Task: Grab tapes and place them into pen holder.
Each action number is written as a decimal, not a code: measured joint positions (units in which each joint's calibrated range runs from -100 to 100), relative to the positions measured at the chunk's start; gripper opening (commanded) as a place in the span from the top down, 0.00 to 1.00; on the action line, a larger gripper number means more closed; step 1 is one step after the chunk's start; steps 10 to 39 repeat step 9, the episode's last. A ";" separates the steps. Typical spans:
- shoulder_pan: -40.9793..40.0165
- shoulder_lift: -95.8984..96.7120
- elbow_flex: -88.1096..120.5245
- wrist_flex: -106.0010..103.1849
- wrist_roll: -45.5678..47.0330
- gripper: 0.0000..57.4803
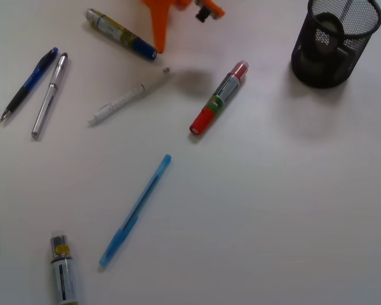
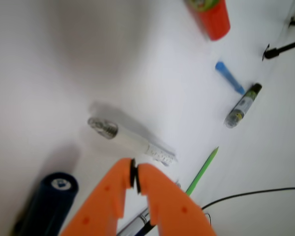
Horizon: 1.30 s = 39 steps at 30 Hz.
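The pen holder [image 1: 333,44] is a black wire-mesh cup at the far right of the front view. Through its mesh I see a roundish ring shape [image 1: 328,27] inside, which looks like a tape roll. No tape lies loose on the table in either view. My orange gripper [image 1: 159,46] hangs at the top centre, far left of the holder, its tip just above the dark end of a blue-yellow marker [image 1: 120,33]. In the wrist view the gripper [image 2: 134,174] has its jaws closed tip to tip with nothing between them, above a white pen [image 2: 130,140].
On the table lie a white pen [image 1: 130,95], a red-capped marker [image 1: 219,98], a light blue pen [image 1: 135,210], a blue pen [image 1: 28,84], a silver pen [image 1: 49,95] and a small marker [image 1: 62,270]. A green pencil [image 2: 202,172] and black cable [image 2: 255,194] show in the wrist view.
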 measured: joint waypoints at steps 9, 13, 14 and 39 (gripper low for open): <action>-0.37 -0.35 -0.09 0.52 -0.34 0.99; -0.37 -0.35 -0.09 0.52 -0.34 0.99; -0.37 -0.35 -0.09 0.52 -0.34 0.99; -0.37 -0.35 -0.09 0.52 -0.34 0.99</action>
